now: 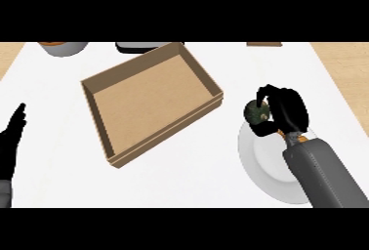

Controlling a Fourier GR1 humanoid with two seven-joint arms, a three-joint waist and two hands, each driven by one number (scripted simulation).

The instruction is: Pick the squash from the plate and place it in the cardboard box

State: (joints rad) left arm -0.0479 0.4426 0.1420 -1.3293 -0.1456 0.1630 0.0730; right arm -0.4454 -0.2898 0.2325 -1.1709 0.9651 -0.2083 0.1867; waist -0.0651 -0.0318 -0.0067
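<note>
- Mostly, the white counter [180, 180] fills the frame, smooth and flat, with tan wood showing at the far left and right edges.
- At the middle sits the cardboard box [151, 100], brown, rectangular, open on top, turned at a slant.
- Bare white room lies between the box and the round white plate [263, 166] at the lower right.
- Just above the plate's upper edge, the right hand [284, 111] curls its black fingers round the dark green squash [256, 113].
- At the left edge, the left hand [10, 139] rests with straight fingers.
- Along the top edge, a grey bowl [65, 47] and a dark dish [140, 47] peek in.
</note>
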